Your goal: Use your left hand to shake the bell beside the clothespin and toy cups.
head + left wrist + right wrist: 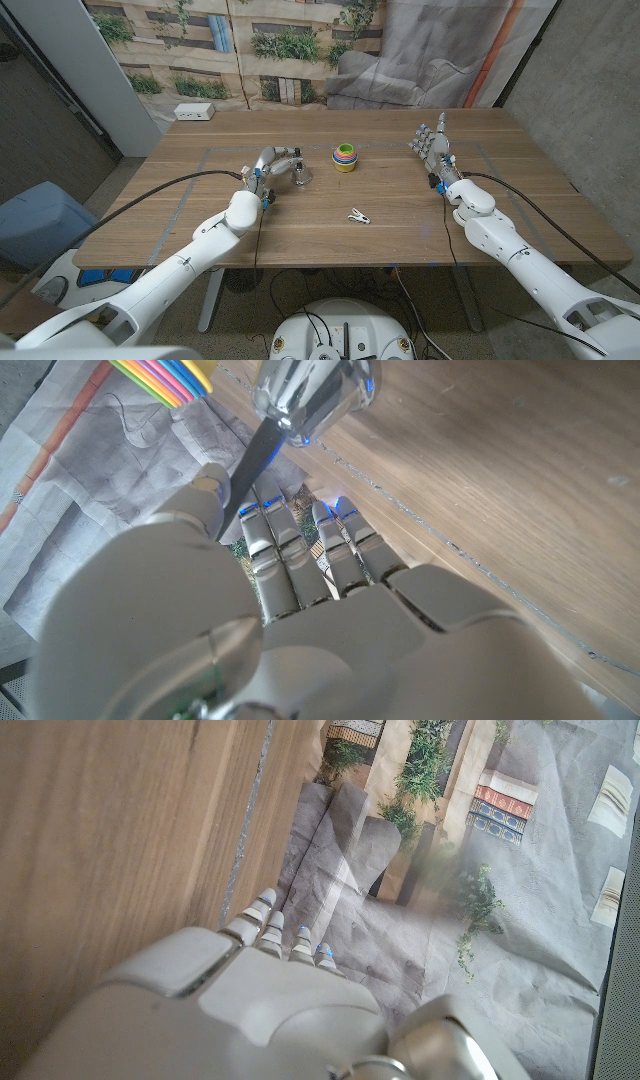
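My left hand [268, 165] has its fingers [283, 550] part open around the thin black handle of the bell [299, 172]. In the left wrist view the handle runs down between thumb and fingers, and the shiny metal bell dome [312, 392] sits just beyond the fingertips. Not a full wrap on the handle; I can't tell how firm any grip is. In the head view the bell appears upright with its base at or just off the table [400, 235]; can't tell which.

Risks from here:
- Handle is thin and smooth. A hard shake with a shallow hold could let it slide or spin out through the fingers.
- Stacked rainbow toy cups [344, 157] stand just beside the bell, on the side away from my palm. A wide sideways swing clips them and knocks the stack over.
- If the bell isn't lifted clear before I shake, the rim hits the wood and the grip gets levered loose.
- Clothespin [359, 215] lies near, toward the robot from the cups; a dropped bell could land on it.

Right hand [432, 145] is well apart, fingers extended and apart, holding nothing. No conflict there.

I'd judge make sure of the grip first, then lift, then short wrist flicks.
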